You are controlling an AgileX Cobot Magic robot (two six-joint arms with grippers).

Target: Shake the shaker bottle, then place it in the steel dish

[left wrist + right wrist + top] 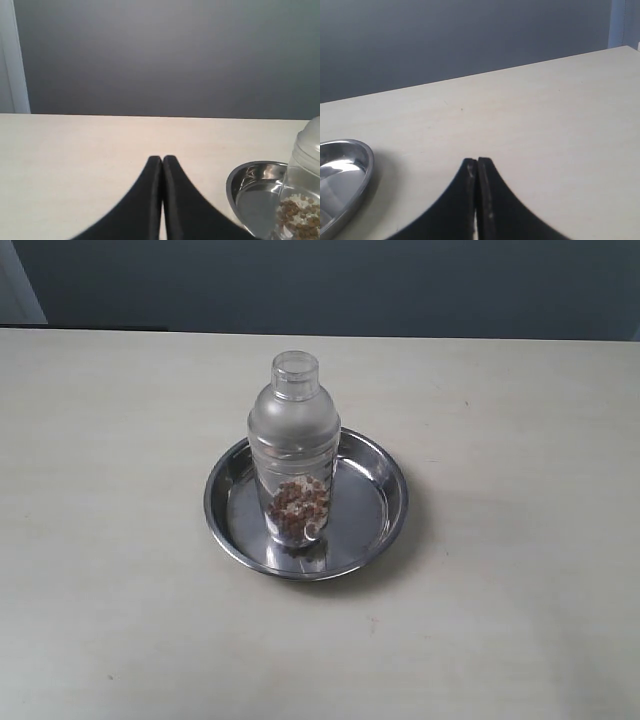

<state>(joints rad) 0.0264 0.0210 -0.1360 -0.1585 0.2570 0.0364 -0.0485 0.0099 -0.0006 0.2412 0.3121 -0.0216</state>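
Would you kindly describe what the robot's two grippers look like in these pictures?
The left gripper and the right gripper each have two matte black fingers, broad at the base and curving to narrow rounded tips. The right one's inner edges show pale scuffs. No cables or markings are visible.

Pale table [520, 620], grey-blue wall [350, 285]

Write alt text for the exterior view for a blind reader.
A clear shaker bottle with brown pellets at its bottom stands upright inside a round steel dish on a pale table. No arm is in view.
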